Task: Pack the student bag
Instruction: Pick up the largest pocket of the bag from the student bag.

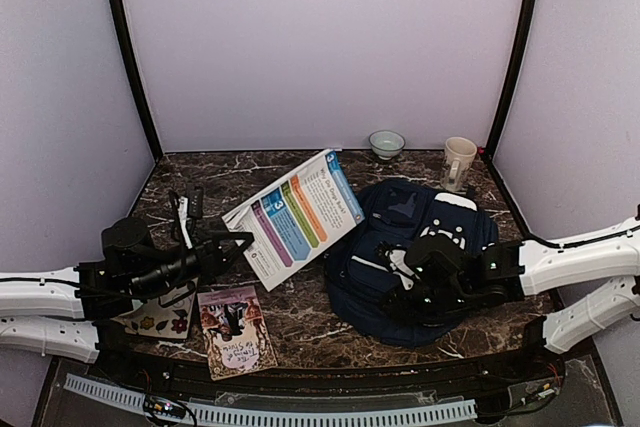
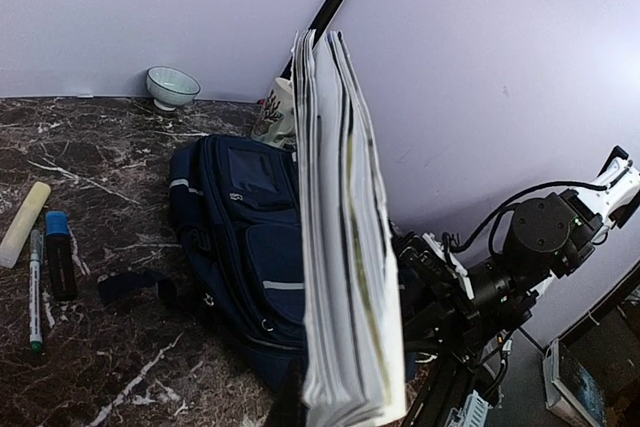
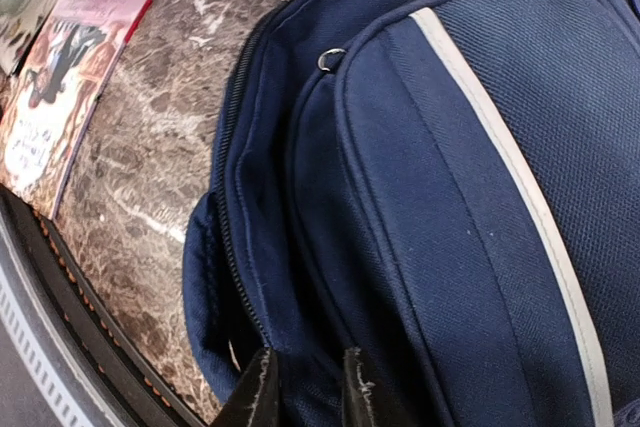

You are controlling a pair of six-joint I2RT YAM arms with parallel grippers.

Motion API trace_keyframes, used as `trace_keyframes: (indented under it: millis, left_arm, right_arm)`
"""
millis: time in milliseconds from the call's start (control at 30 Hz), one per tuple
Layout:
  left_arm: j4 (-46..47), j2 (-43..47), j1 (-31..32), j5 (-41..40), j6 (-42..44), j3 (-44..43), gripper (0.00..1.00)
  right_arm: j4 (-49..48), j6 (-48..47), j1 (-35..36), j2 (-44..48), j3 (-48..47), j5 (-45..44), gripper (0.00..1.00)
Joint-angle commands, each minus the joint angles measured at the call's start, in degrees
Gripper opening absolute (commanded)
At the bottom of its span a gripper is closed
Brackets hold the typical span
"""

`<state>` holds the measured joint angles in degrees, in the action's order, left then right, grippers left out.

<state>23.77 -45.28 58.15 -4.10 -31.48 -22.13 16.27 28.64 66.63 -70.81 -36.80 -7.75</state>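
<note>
Left gripper point(image 1: 238, 240) clamped on the booklet point(image 1: 295, 215), we are readying it left of the student bag point(image 1: 398, 209); its mouth probably needs opening next.

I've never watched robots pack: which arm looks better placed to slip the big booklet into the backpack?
Left. The left gripper holds the booklet raised beside the backpack, while the right gripper is open over the backpack by the zipper.

Left arm point(image 1: 40, 299): white moulded link shells, black joint housings. Left gripper point(image 1: 238, 239): black throughout. Right arm point(image 1: 580, 259): matching white shells, black cylindrical motor housing point(image 2: 540, 232) with a small green indicator light, and a thin black cable point(image 2: 520, 190) looping along the links. Right gripper point(image 3: 305, 395): dark fingers point(image 3: 262, 392) with pale, scuffed tip edges.
</note>
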Motion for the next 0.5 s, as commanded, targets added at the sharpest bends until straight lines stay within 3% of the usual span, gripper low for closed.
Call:
trace_keyframes:
  millis: [0, 167, 467]
  left_arm:
    - [4.34, 0.28, 0.12, 0.57, 0.2, -0.26, 0.0]
    - [4.75, -0.23, 0.12, 0.8, 0.08, -0.11, 0.0]
    - [2.56, 0.91, 0.12, 1.19, -0.51, -0.09, 0.0]
  right_arm:
    - [-1.66, 0.02, 0.44, 1.96, 0.16, -1.01, 0.17]
    - [-2.98, -0.72, 0.55, 0.59, -1.03, 0.19, 0.0]
    - [-10.0, -5.68, 0.55, -11.94, -14.79, 3.56, 0.0]
